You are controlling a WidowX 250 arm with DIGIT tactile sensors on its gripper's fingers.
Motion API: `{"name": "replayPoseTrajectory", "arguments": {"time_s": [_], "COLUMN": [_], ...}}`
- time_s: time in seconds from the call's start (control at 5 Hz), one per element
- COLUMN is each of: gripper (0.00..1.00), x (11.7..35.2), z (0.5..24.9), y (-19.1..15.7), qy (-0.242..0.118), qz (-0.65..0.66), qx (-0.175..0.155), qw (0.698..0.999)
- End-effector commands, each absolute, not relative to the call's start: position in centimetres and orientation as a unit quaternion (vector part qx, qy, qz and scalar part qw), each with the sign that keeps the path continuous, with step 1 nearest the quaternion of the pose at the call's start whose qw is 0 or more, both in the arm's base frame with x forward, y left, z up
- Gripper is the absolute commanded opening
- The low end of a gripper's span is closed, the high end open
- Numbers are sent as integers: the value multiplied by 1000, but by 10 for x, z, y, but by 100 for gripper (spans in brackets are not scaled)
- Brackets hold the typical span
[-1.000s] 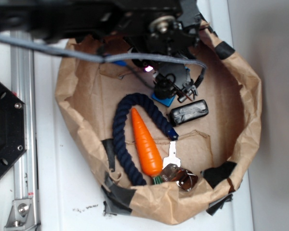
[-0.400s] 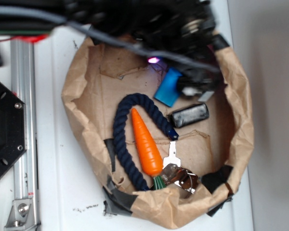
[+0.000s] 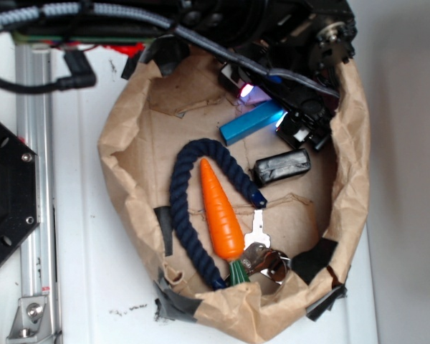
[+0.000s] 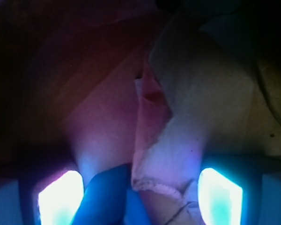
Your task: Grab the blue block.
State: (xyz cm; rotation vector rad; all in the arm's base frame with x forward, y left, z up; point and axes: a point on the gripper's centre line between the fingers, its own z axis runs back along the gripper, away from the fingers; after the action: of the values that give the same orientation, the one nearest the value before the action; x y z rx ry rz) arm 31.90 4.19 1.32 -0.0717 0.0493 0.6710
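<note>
Sky-blue rectangular block (image 3: 252, 122) now lies swung nearly level; I judge my black gripper (image 3: 295, 125) probably clenched on its right end.

A brown paper bag (image 3: 129, 179) with rolled-down, black-taped edges sits on the white bench (image 3: 93, 287). Inside it, a navy rope (image 3: 183, 208) curves around an orange carrot (image 3: 222, 211). A black pad (image 3: 281, 167) lies to the right of them. A silver key (image 3: 256, 228) touches a shiny metal piece (image 3: 265, 259) near the carrot's green end.
</note>
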Motion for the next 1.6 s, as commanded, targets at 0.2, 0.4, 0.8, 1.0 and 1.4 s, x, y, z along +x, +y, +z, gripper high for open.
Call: {"name": "replayPoseTrajectory", "arguments": {"time_s": [0.2,0.4,0.8,1.0,1.4], "gripper": [0,0,0,0,0], "x": [294,290,280,277,273], "z": [48,72,114,130,177], "y": [8,13,20,25,25], "qy": [-42,-60,-93,-106,-115], "qz": [180,159,137,131,-39], "qx": [17,24,33,44,74], "qw": [983,985,986,985,990]}}
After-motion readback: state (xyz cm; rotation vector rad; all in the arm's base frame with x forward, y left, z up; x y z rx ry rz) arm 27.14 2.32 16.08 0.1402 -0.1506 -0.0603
